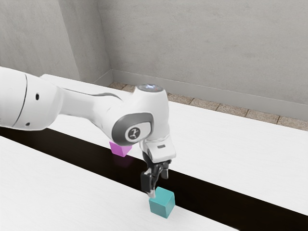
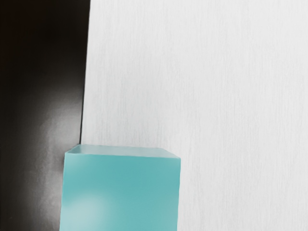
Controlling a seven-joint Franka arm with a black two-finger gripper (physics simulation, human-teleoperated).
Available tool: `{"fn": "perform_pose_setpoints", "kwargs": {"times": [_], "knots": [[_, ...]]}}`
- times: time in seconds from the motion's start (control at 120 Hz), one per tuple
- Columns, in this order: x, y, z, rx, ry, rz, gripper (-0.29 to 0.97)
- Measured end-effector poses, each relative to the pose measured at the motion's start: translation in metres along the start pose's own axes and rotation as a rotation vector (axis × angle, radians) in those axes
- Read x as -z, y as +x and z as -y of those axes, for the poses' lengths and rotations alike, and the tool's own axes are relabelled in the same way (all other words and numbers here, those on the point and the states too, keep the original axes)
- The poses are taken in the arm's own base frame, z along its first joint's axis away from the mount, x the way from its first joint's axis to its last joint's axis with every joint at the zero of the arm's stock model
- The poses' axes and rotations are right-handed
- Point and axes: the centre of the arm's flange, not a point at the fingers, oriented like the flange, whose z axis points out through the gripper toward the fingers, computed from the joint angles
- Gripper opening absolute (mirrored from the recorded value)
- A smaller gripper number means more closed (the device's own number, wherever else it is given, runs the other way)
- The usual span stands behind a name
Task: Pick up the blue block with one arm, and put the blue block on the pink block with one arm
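Two blocks lie well apart: blue block point(image 1: 161, 203) on the white tabletop point(image 1: 57, 192), pink block point(image 1: 120, 148) farther back. Our gripper point(image 1: 153, 191) hangs just above the blue block; we cannot tell its opening. We judge this the approach step; next, lower and clamp.

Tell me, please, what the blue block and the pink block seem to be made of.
Blue block: probably smooth plastic, teal, slightly glossy; its face carries a soft pale highlight and no grain. Pink block: likely the same, in even flat colour; the arm hides part of it, so this is less sure.
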Motion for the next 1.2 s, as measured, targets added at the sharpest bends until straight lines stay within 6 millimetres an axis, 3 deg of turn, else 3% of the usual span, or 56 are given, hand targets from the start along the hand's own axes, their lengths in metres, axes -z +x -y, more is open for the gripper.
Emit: {"fn": "perform_pose_setpoints", "kwargs": {"times": [0.425,0.617,0.9,1.133,1.2], "knots": [[-0.045,-0.003,0.015,-0.023,-0.009,-0.002,0.68],[-0.068,-0.006,0.01,-0.029,-0.021,-0.001,0.68],[-0.084,-0.005,0.008,-0.031,-0.024,-0.014,0.67],[-0.089,-0.011,0.006,-0.019,-0.02,-0.016,0.31],[-0.076,-0.013,0.004,-0.019,0.006,-0.017,0.26]]}}
